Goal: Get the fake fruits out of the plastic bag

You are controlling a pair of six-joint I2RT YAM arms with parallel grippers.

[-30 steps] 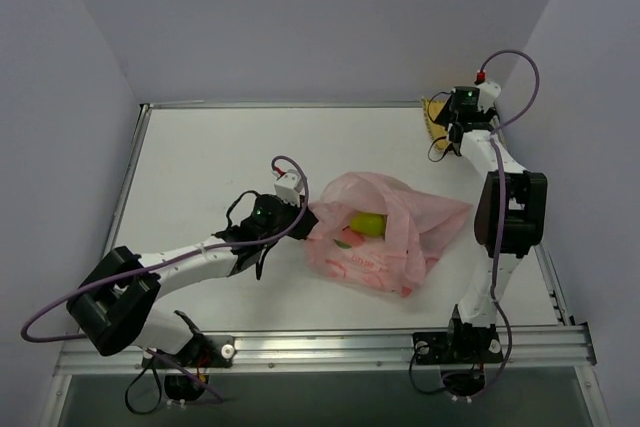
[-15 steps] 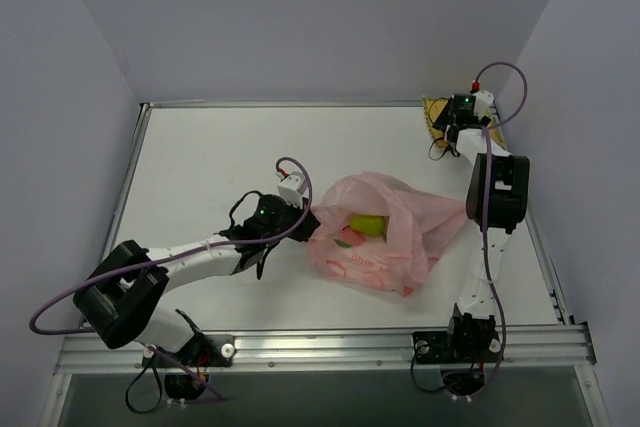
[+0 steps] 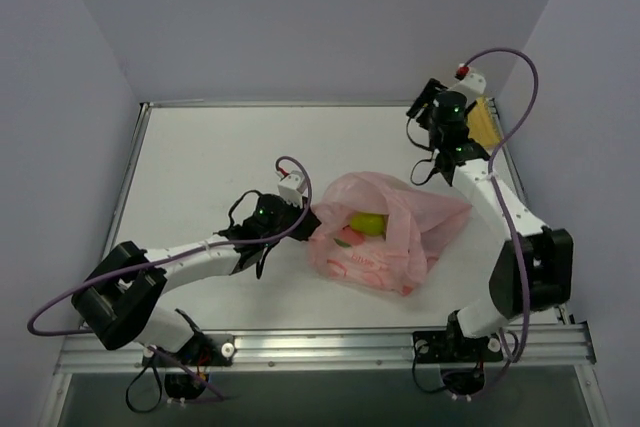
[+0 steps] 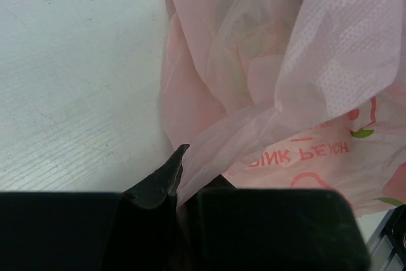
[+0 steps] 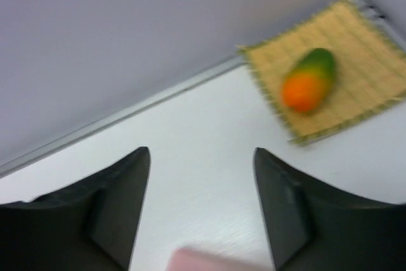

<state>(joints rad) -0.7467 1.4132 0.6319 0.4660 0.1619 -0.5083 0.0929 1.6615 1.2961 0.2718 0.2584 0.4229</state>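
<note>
Pink translucent film of the plastic bag point(image 3: 385, 237) is pinched at its left edge in the left gripper point(image 4: 185, 185), whose jaws are clamped tight on it. The bag lies crumpled near the middle of the bench point(image 3: 200, 157), and a green round fruit point(image 3: 367, 222) shows inside it. Further right, the right gripper point(image 5: 202, 153) hangs with jaws wide and nothing between them, near the bench's far right corner, where the orange-green mango point(image 5: 309, 80) lies on a yellow woven mat point(image 5: 355, 49).
</note>
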